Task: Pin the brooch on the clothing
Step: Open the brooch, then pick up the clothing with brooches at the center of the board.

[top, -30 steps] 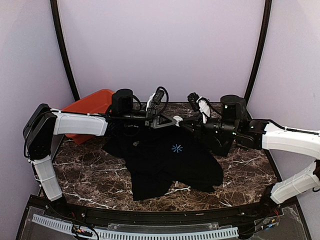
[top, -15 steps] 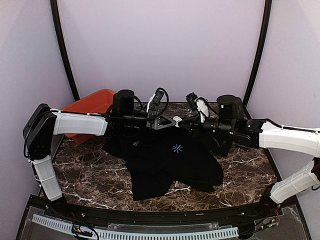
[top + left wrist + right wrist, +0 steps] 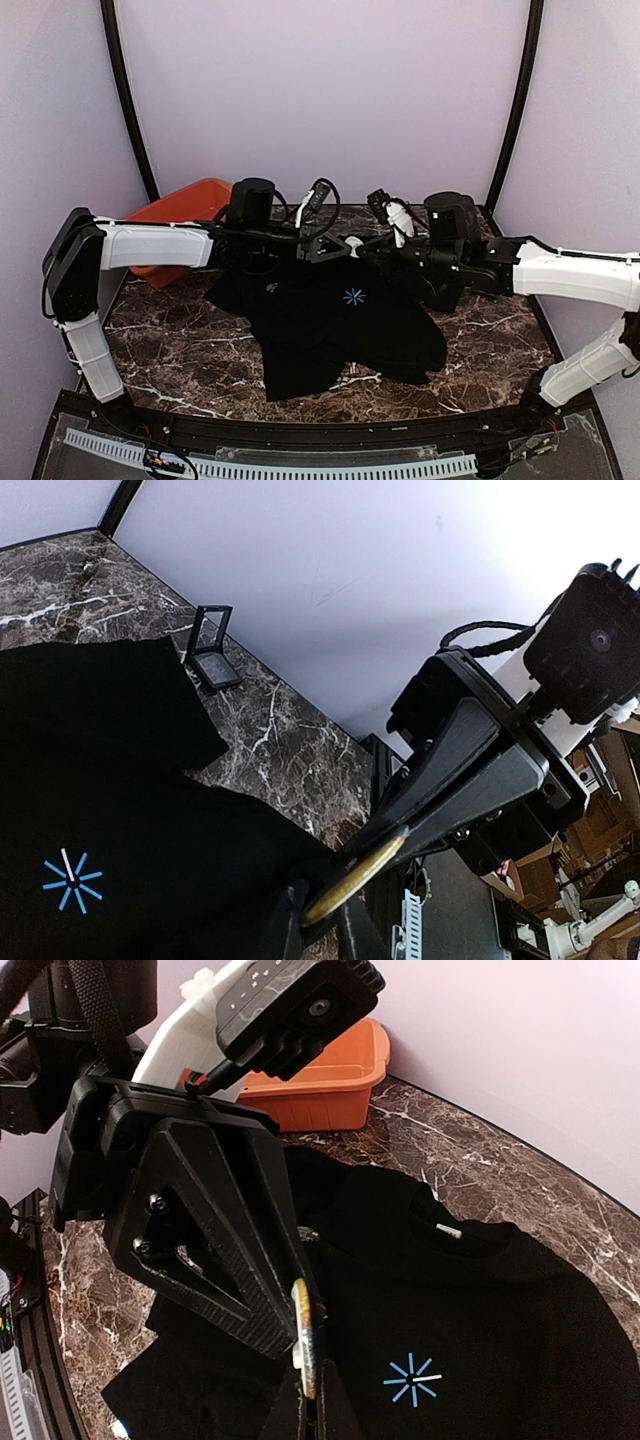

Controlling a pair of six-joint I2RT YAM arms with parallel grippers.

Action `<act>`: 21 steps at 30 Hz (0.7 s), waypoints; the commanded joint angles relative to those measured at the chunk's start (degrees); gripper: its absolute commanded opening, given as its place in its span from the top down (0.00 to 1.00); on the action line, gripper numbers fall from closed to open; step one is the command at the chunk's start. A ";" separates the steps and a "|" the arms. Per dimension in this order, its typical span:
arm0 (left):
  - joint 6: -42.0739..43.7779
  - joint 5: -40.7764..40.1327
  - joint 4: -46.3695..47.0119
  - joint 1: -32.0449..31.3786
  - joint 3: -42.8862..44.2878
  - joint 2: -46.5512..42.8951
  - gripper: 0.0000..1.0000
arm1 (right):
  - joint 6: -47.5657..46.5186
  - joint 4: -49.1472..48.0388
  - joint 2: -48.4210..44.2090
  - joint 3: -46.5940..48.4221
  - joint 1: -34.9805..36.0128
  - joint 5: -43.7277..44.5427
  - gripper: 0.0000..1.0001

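Note:
The black T-shirt point(image 3: 330, 325) lies flat on the marble table, its light-blue starburst print point(image 3: 353, 296) facing up. My left gripper point(image 3: 336, 245) and right gripper point(image 3: 358, 243) meet tip to tip above the shirt's collar. The brooch point(image 3: 355, 875) is a small gold disc seen edge-on. In the left wrist view its lower end sits between my left fingers and its upper end at the right gripper's fingertips. In the right wrist view the brooch point(image 3: 303, 1345) is pinched between my right fingers, with the left fingers point(image 3: 230, 1230) pressed against it. The shirt point(image 3: 480, 1300) lies just below.
An orange bin point(image 3: 180, 215) stands at the back left of the table. A small black hinged case point(image 3: 210, 660) stands open on the marble by the right wall, beyond the shirt's sleeve. A small white thing point(image 3: 357, 378) lies at the shirt's near hem.
The right arm has moved left and a little down, closing the gap until its fingertips meet the left gripper's. The left gripper has shifted slightly. The shirt has not moved.

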State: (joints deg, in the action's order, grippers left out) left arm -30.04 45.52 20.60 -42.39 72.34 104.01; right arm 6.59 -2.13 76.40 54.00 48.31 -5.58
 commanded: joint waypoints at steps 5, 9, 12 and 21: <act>5.83 4.19 -6.17 -0.75 -0.54 -5.58 0.83 | -0.77 -2.33 0.76 1.82 0.99 4.02 1.00; 6.13 4.19 -5.61 -0.19 -1.61 -7.92 0.70 | -0.75 -1.60 0.82 2.09 0.99 5.10 1.00; 4.77 2.89 -3.86 1.46 -4.58 -11.31 0.62 | -0.79 -1.09 0.22 2.12 0.99 5.39 1.00; 15.21 -11.68 -15.72 8.66 -8.21 -20.59 0.35 | 3.10 3.85 0.68 5.01 0.54 3.88 1.00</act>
State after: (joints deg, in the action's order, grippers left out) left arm -23.00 42.68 13.78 -35.31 63.99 87.20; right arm 6.59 -1.13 76.40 55.83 49.28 -1.43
